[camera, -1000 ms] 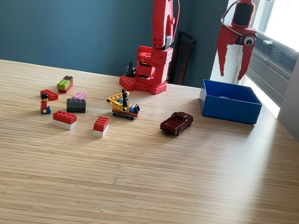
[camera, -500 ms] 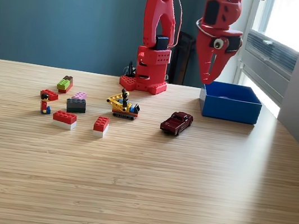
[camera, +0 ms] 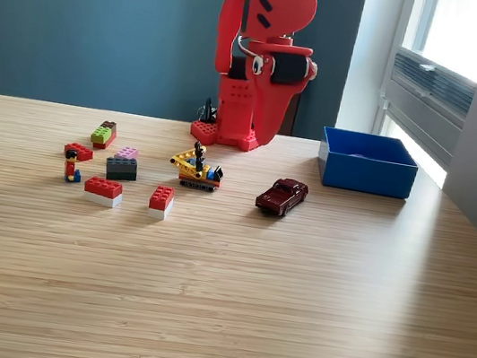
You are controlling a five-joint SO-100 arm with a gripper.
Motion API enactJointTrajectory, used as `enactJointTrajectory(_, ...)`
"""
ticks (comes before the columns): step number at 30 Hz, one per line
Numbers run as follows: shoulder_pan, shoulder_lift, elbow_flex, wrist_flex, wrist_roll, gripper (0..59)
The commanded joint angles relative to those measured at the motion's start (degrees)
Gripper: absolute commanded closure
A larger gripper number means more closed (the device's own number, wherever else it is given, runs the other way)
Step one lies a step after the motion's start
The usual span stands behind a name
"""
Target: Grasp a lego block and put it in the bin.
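The red plastic gripper [camera: 261, 137] hangs point-down in front of the arm's own base, its two tapered jaws drawn together into one narrow tip with nothing visible between them, clear of the table and empty. Above it the glossy red arm [camera: 265, 20] folds down from the top of the frame, with black motor blocks set into its wrist; no writing can be read on it. Below and just toward the exterior view's left of the gripper sits a small yellow and black lego vehicle [camera: 196, 170] with a dark figure on top. Toward the exterior view's right of that rests a glossy dark red toy car [camera: 282, 195], angled across the grain. Farther to the right, near the window, stands the bin [camera: 367, 162], a rectangular blue plastic box with low smooth walls and an open top; what lies inside cannot be made out. On the exterior view's left the studded lego blocks are scattered: a red block on a white plate [camera: 161, 200], a longer red block on a white plate [camera: 103, 189], a dark grey block with a pink piece behind it [camera: 122, 166], a green and dark red block [camera: 104, 133], a small red block [camera: 78, 152] and a tiny red-bodied lego figure [camera: 70, 168]. All stand apart on the pale, finely striped wooden table [camera: 290, 314].
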Motion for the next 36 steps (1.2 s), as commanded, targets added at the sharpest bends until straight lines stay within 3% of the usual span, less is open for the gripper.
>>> enactJointTrajectory(1,2.5,4.1,-0.4,-2.9,-0.9,58.5)
enactJointTrajectory(36,7.2,4.0,3.8,-10.4,0.9,58.5)
